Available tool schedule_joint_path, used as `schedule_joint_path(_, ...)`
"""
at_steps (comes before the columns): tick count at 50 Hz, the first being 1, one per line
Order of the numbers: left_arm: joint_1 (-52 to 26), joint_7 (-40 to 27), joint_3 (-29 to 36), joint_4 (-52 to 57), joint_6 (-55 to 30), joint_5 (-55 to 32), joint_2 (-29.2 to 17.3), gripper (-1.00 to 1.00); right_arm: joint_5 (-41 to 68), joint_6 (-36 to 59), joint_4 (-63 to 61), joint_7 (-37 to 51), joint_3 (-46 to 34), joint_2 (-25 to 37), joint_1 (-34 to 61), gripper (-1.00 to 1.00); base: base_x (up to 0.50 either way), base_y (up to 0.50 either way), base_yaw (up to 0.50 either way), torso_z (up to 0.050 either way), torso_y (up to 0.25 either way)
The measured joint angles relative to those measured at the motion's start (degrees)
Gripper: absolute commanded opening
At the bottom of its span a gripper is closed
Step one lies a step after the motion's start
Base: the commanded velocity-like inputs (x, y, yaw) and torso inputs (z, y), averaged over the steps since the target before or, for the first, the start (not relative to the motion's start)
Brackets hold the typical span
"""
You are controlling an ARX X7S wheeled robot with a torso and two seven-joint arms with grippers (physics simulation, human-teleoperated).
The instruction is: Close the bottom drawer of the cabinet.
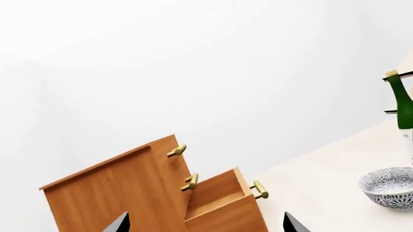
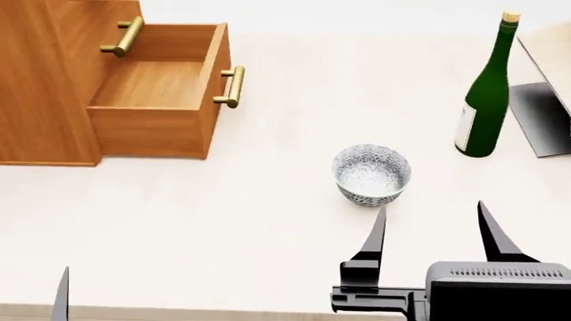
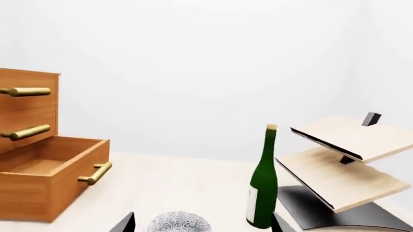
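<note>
- The bottom drawer (image 2: 156, 100) stood pulled out from the cabinet (image 2: 40, 80) on the desk (image 2: 223, 221).
- The right claw (image 2: 432, 231) hung released, empty, near a bowl (image 2: 372, 173).
- The left claw (image 1: 205, 223) showed spread tips.

Black end effector (image 2: 431, 231), pointed fingers, vented housing

Bright, even, sharp renders; faint soft shadows; no glare.

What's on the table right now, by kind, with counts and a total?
Cabinet: 1, bottom drawer pulled open
Patterned bowl: 1
Green bottle: 1
Light-wood slanted-board rack: 1
Total: 4
</note>
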Motion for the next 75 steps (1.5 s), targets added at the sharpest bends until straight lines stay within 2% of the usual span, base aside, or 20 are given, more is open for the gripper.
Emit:
schedule_joint_path(48,-0.8,-1.3,1.1,-0.2,-1.0,0.7,-0.7,1.00,2.1,-1.1,-0.1,1.0,0.1,0.7,-0.5,1.00,0.00,0.50,0.00,0.000,0.000)
schedule_joint_path(55,-1.2,-1.6,1.4,-0.4,-1.3,1.0,-0.7,1.00,3.2,-1.0,0.1,1.2,0.9,0.3,-0.4,1.00,0.00,0.00,0.00,0.000,0.000)
schedule_joint_path(75,-1.4,-2.3,2.0,-0.4,-1.6,1.2,-0.7,1.00,7.9,0.3,-0.6,0.5,2.4,0.1,0.2,1.00,0.50,0.00,0.00,0.000,0.000)
